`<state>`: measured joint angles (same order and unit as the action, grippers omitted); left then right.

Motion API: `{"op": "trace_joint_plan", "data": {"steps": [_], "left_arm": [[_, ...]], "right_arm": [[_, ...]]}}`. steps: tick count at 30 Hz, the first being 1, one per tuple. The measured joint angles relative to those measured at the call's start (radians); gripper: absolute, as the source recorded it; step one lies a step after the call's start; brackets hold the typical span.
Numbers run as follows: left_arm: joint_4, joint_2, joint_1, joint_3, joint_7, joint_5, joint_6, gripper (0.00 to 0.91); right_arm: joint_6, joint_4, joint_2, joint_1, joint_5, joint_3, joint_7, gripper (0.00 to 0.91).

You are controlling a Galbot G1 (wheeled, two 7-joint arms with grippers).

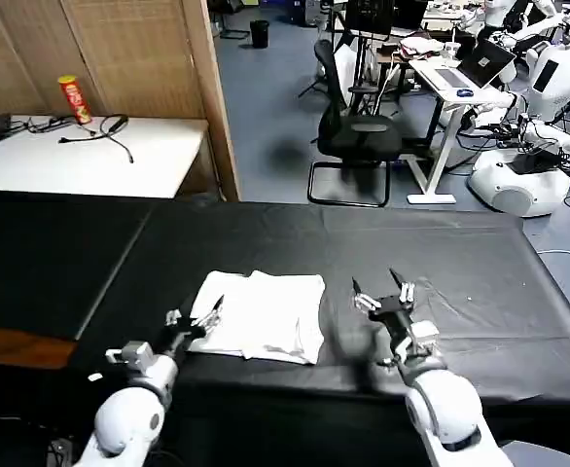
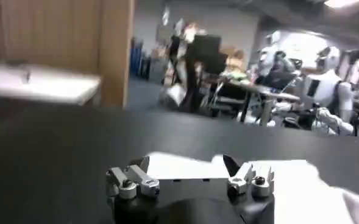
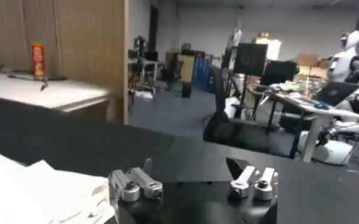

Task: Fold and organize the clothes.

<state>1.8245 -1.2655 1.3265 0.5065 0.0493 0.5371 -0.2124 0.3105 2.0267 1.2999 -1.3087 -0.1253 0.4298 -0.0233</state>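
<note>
Nearest the head camera, both arms are reaching forward over the black-covered desk (image 1: 480, 282), one to each side of the T-shirt (image 1: 266, 313), which is lying as a compact white bundle near the desk's front edge. Left gripper (image 1: 195, 318) is moving at the T-shirt's near left corner, jaws apart, with the fingertips at or over the cloth's edge; whether they are touching it cannot be told. In the left wrist view the left gripper (image 2: 188, 173) is pointing across the white fabric (image 2: 301, 189). Right gripper (image 1: 382, 297) is hovering just beside the T-shirt's right edge, jaws apart and empty, over bare black cover; in the right wrist view the right gripper (image 3: 191, 173) has the cloth (image 3: 39, 192) lying off to one side. Judged from the layered look, the garment is already partly folded. To finish well, each gripper should be pinching all layers at an edge together, lifting little and moving evenly, so the stacked folds are not sliding apart.
</note>
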Motion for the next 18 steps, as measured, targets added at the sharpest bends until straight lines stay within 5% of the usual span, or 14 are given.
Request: {"op": "trace_joint_plan", "data": {"steps": [7, 12, 13, 15, 18], "left_arm": [[-0.026, 0.008, 0.001, 0.021, 0.008, 0.116, -0.023, 0.878], [-0.045, 0.0, -0.013, 0.022, 0.01, 0.148, -0.039, 0.517], [-0.047, 0.0, -0.013, 0.022, 0.011, 0.151, -0.04, 0.332], [-0.05, 0.0, -0.013, 0.024, 0.011, 0.161, -0.047, 0.156], [-0.054, 0.0, -0.017, 0.027, 0.011, 0.19, -0.063, 0.01]], "right_arm": [[-0.006, 0.013, 0.008, -0.022, 0.0, 0.006, 0.003, 0.878], [-0.008, 0.018, 0.012, -0.028, 0.0, 0.004, 0.004, 0.878], [-0.009, 0.018, 0.013, -0.028, 0.001, 0.004, 0.004, 0.878], [-0.01, 0.018, 0.013, -0.028, 0.001, 0.004, 0.004, 0.878], [-0.012, 0.018, 0.015, -0.025, 0.001, 0.001, 0.004, 0.878]]}}
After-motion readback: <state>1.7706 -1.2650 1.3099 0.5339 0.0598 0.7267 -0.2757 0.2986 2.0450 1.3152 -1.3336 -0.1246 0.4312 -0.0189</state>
